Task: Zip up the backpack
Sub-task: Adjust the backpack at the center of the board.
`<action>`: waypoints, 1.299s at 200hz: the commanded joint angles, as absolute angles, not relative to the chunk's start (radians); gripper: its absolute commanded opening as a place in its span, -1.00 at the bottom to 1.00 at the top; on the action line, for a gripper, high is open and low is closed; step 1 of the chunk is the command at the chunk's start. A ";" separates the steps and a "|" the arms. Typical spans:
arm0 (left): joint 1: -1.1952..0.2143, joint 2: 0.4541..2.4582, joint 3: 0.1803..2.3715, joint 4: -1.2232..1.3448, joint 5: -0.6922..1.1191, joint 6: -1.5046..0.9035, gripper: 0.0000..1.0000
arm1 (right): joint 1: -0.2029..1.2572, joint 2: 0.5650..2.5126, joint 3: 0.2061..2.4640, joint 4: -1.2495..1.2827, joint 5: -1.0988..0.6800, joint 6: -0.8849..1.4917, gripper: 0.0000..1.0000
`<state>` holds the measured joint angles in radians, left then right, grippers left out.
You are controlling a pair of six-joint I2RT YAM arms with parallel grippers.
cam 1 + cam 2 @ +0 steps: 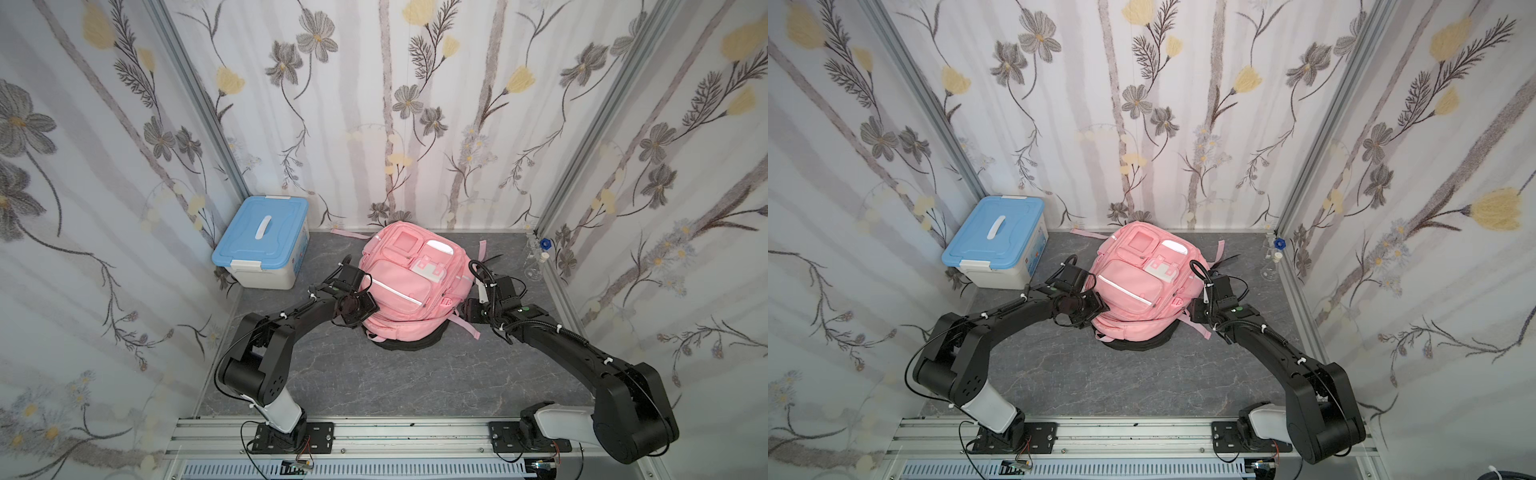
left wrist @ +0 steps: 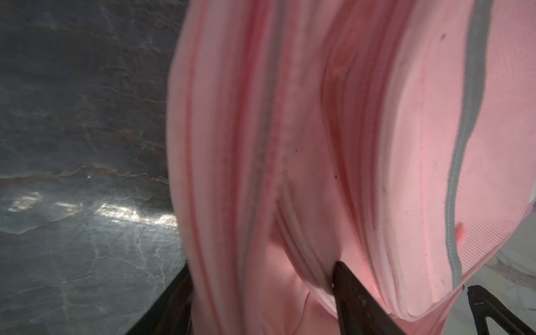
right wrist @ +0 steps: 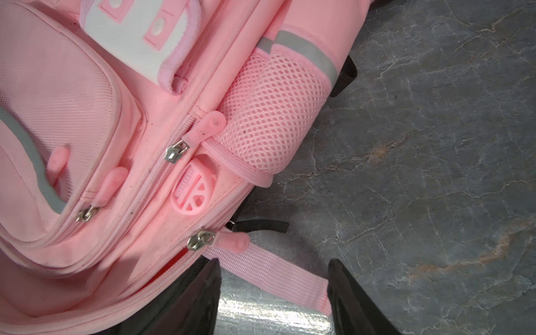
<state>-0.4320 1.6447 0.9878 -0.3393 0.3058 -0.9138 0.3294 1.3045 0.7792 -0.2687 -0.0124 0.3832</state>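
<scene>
Right wrist: three zipper sliders (image 3: 175,152) were seen beyond the parted right gripper (image 3: 274,262); one backpack (image 2: 290,145) was between the closing fingers of the left gripper (image 2: 261,262).

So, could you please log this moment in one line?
left gripper: closing on pink fabric backpack side fold | right gripper: open, straddling pink webbing strap | pink rubber zipper pull: ungrasped

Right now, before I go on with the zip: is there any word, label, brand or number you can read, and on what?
No text can be read anywhere.
Sticker on the side of the storage box: too small to read.
White patch on the backpack: only pink squares, no letters.
</scene>
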 commanded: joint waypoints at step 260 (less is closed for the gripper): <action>-0.392 1.663 0.997 -0.284 0.339 -0.857 -1.00 | 0.178 1.387 0.565 0.153 -0.426 0.486 0.07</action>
<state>-0.4019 1.6398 0.9691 -0.2512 0.3370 -0.9009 0.1757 1.3594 0.5743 0.0914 -0.4164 0.5133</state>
